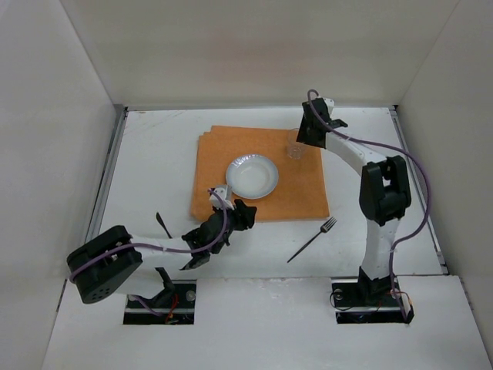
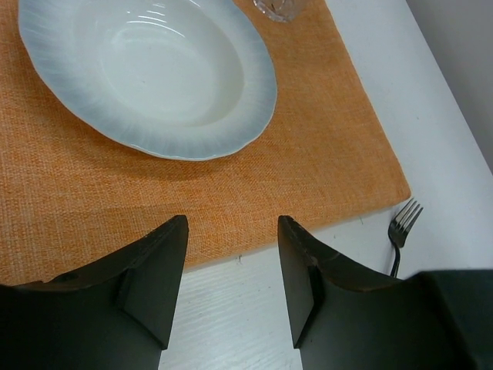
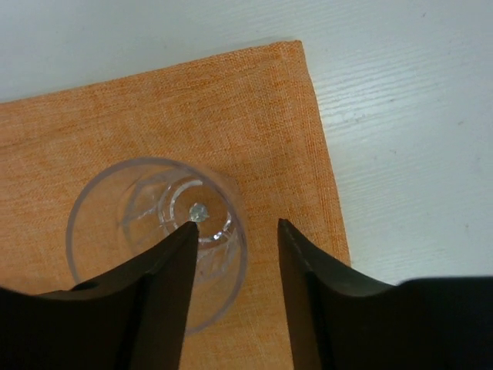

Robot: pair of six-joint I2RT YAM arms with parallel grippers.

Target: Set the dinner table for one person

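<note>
Top external view: the flat matte white counter (image 1: 154, 166) fills the frame's middle, bearing an orange rectangular cloth placemat (image 1: 300, 193) with a round white bowl (image 1: 253, 176) and clear glass tumbler (image 1: 296, 148). Left tool (image 1: 246, 216), lower centre, gapes empty; right tool (image 1: 305, 137), upper right, parted, gripping nothing.

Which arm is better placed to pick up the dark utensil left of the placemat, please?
Probably the left: the left gripper, open and empty, hovers close to the utensil, while the right gripper is at the placemat's far corner, over the glass.
</note>
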